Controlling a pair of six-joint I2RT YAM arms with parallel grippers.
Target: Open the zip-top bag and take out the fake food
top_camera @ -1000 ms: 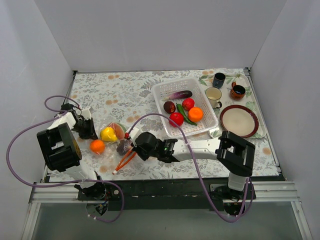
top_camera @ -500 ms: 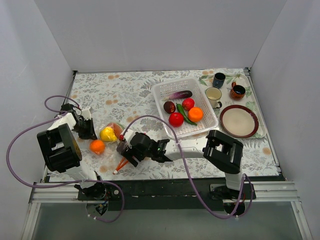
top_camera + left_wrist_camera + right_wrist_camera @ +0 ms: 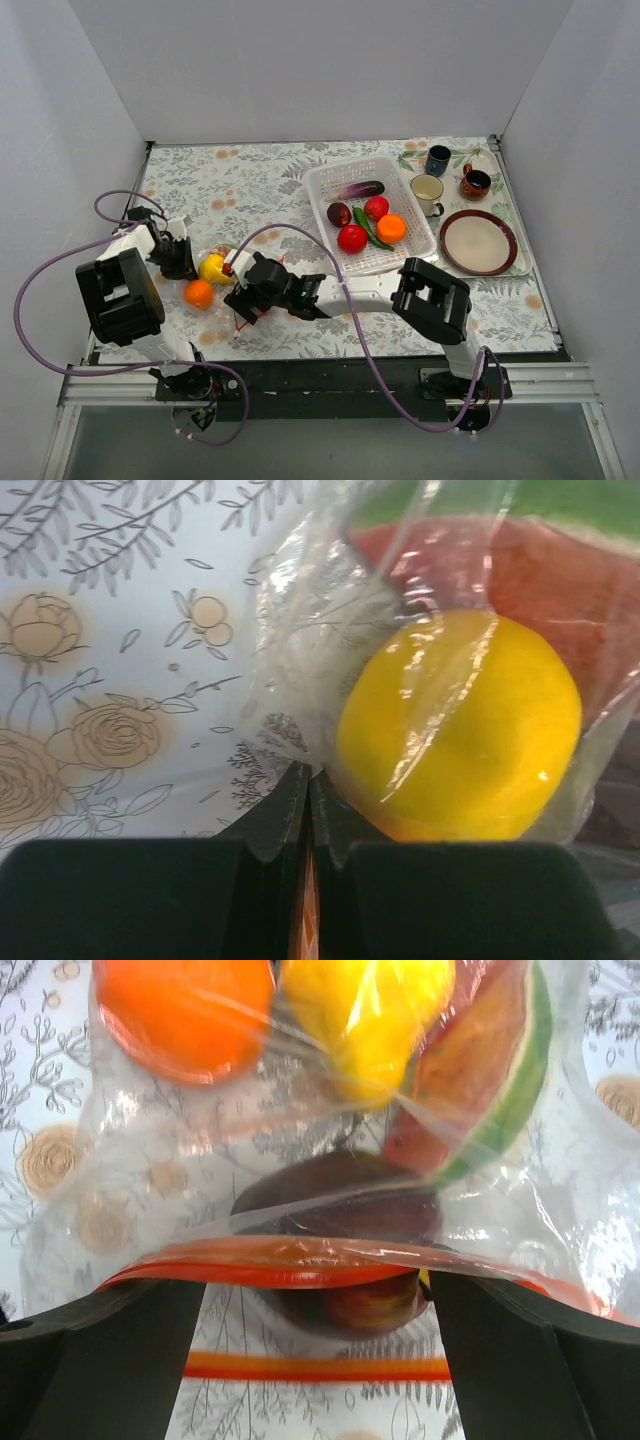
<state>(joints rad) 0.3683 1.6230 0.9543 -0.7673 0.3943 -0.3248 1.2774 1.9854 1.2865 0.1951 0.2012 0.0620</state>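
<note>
The clear zip-top bag point(image 3: 212, 283) lies at the table's left, its red-orange zip strip point(image 3: 300, 1262) gaping. Inside are fake food pieces: an orange ball point(image 3: 175, 1010), a yellow ball point(image 3: 460, 730), a watermelon slice point(image 3: 480, 1080) and a dark purple fruit point(image 3: 340, 1210) at the mouth. My left gripper point(image 3: 308, 780) is shut on the bag's far plastic edge, beside the yellow ball. At the bag's mouth my right gripper point(image 3: 315, 1295) stands open, with the upper zip lip and the purple fruit between its fingers point(image 3: 100, 1360). More fake food point(image 3: 352, 238) lies in the white basket point(image 3: 322, 180).
Right of the basket, a tray point(image 3: 520, 225) carries a plate point(image 3: 478, 243) and three mugs point(image 3: 427, 189). The right arm point(image 3: 350, 292) stretches leftward across the table's front. Grey walls close the table on three sides.
My right gripper has opened from shut and slid left, up to the bag's mouth. The left gripper keeps its pinch and has barely moved.
</note>
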